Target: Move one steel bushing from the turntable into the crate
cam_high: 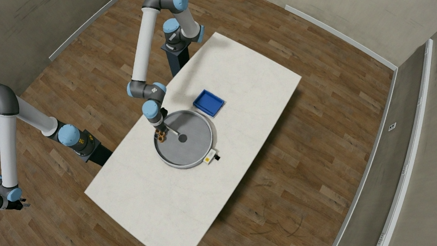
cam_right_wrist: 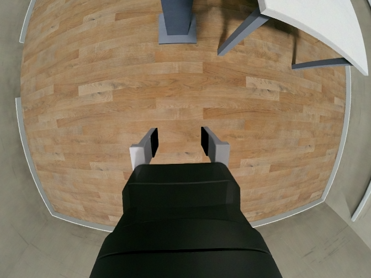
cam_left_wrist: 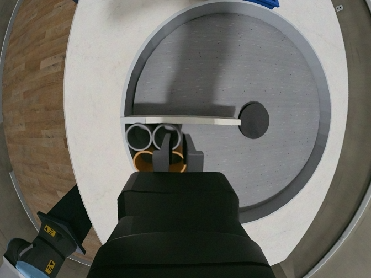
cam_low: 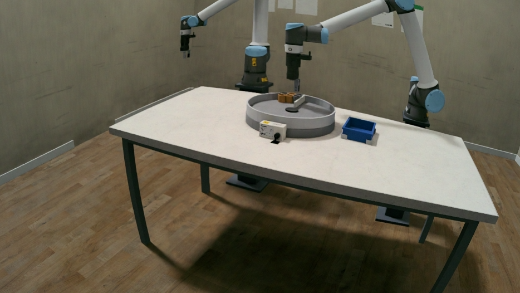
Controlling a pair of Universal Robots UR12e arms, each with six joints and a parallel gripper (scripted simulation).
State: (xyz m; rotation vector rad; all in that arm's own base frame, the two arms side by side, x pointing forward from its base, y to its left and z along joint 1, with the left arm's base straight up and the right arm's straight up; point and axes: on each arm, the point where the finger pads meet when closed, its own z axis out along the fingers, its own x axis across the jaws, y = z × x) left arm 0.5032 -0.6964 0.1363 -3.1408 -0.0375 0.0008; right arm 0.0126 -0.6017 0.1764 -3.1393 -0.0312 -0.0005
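Two grey steel bushings stand upright against the white divider on the turntable. Orange bushings stand beside them, partly hidden by my left gripper. It is partly open with nothing between its fingers, above the bushings. In the left wrist view one finger overlaps the inner steel bushing's opening, the other lies outside its wall. The blue crate sits level in its corner guides, empty. My right gripper is wide open, away from the table.
The turntable's raised rim surrounds the bushings. A dark hub disc lies at the divider's inner end. A white control box stands against the turntable's outside, on the side away from the arms. The crate stands close to the rim.
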